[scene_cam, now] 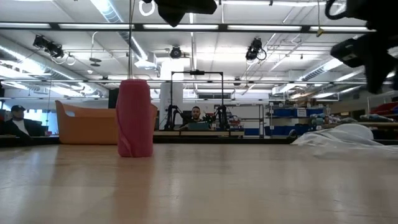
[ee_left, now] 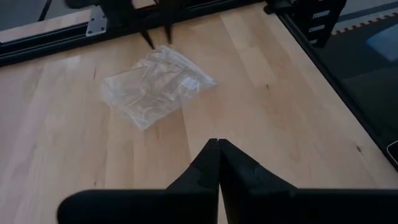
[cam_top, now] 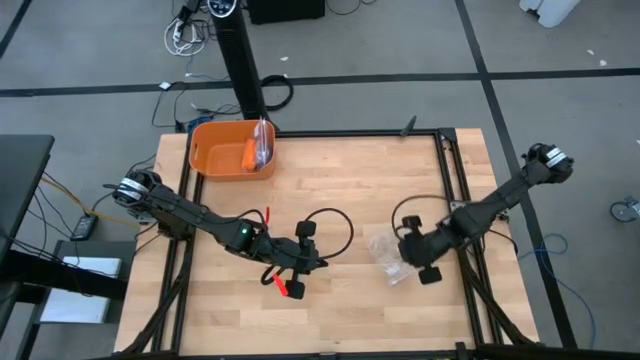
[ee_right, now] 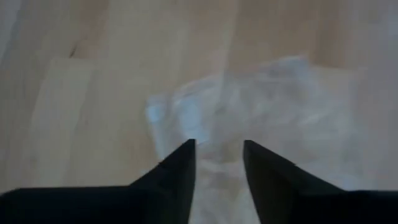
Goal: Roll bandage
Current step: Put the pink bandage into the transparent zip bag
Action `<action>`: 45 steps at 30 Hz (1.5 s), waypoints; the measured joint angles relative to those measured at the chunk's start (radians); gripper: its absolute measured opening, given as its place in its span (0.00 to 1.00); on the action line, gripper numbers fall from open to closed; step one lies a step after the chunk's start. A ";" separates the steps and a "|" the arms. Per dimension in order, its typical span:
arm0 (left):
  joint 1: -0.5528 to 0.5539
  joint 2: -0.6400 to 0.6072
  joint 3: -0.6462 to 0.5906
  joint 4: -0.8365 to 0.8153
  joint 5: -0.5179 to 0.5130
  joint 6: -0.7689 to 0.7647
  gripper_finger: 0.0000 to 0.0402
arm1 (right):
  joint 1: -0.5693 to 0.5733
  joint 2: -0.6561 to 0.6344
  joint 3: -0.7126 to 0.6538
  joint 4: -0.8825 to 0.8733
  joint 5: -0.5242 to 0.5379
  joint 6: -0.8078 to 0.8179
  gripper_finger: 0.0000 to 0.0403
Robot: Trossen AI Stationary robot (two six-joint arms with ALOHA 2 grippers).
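Note:
The bandage (scene_cam: 135,118) is a magenta-pink roll standing upright on one end on the wooden table (cam_top: 350,190), near its front left; from above the bandage (cam_top: 283,286) is hidden under my left arm. My left gripper (ee_left: 219,149) hangs shut over the table with nothing in it, up and to the right of the roll. Toward the table's right, my right gripper (ee_right: 219,149) is open. It points down over a clear crinkled plastic bag (ee_left: 155,87) that lies flat on the table. My right gripper's fingertips (ee_left: 158,37) stand at the plastic bag's edge (ee_left: 166,51), coming from above. Whether they touch it, I cannot tell.
An orange tub (cam_top: 232,148) stands at the table's far left with an orange object and a clear bag in it. A black frame (cam_top: 450,160) runs along the table's edges. Bare wood lies between the two grippers. People sit in the room beyond the table.

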 joint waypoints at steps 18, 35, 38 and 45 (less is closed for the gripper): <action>0.000 0.000 0.000 -0.024 -0.005 -0.009 0.02 | 0.231 0.275 0.000 0.021 -0.002 0.236 0.50; -0.027 0.000 0.001 -0.116 -0.041 0.021 0.02 | 0.098 0.254 0.000 0.079 0.145 0.045 0.03; -0.024 0.000 0.001 -0.116 -0.053 0.004 0.02 | 0.085 0.194 0.000 0.079 0.182 0.002 0.01; -0.025 0.000 -0.033 -0.046 -0.046 0.002 0.02 | 0.039 0.078 0.000 0.091 0.213 -0.083 0.01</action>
